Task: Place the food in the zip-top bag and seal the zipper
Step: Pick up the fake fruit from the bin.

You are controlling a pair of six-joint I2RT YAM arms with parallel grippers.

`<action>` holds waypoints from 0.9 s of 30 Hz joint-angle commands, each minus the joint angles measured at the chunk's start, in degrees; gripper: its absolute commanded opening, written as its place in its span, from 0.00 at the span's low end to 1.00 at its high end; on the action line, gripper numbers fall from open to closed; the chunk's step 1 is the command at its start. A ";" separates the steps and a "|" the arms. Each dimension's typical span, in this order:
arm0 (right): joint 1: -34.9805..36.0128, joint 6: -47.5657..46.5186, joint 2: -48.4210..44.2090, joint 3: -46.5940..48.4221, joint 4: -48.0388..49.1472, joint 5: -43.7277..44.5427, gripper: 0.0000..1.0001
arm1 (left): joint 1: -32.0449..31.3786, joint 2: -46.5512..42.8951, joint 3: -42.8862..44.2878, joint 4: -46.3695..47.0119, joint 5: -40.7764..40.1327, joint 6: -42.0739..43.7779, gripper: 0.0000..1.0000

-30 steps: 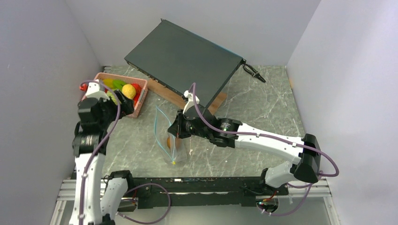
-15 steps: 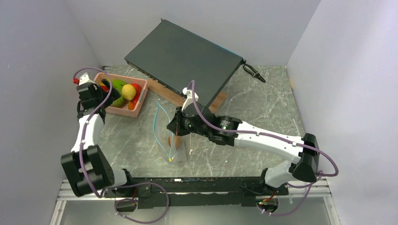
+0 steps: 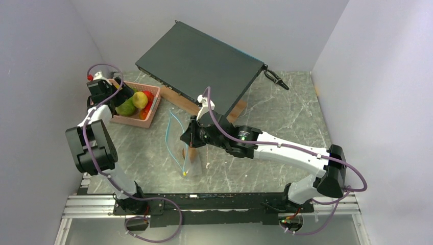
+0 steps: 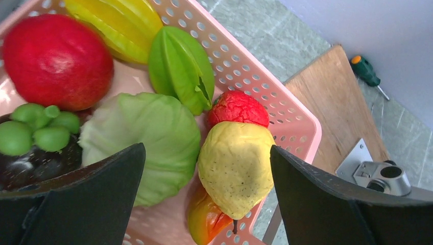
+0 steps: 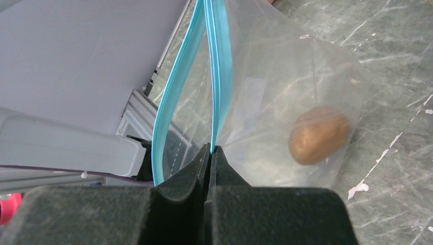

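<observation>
The food lies in a pink basket point(image 3: 148, 120): a yellow fruit point(image 4: 235, 168), a green cabbage point(image 4: 148, 138), a red apple point(image 4: 56, 61), a lumpy red fruit point(image 4: 237, 108) and others. My left gripper point(image 4: 207, 150) is open just above them, with its fingers either side of the yellow fruit and cabbage; it also shows in the top view point(image 3: 121, 96). My right gripper point(image 5: 212, 150) is shut on one side of the teal zipper point(image 5: 220, 61) and holds the clear bag point(image 5: 286, 87) with its mouth open. A brown food piece point(image 5: 317, 135) lies inside the bag. The top view shows the right gripper point(image 3: 188, 140) and the bag point(image 3: 188, 158).
A large flat black box point(image 3: 201, 61) leans on a wooden board point(image 3: 191, 108) behind the bag. A green-handled screwdriver point(image 4: 365, 71) lies beyond the basket wall point(image 4: 286, 102). White walls close in the left, back and right sides.
My left arm came down lower over the basket, and its gripper now hangs over the food. My right gripper stayed put with the bag mouth.
</observation>
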 commanded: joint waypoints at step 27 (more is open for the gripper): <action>0.29 2.24 -0.44 1.42 0.95 -0.24 0.00 | -5.40 10.14 9.31 -7.14 9.69 8.62 0.84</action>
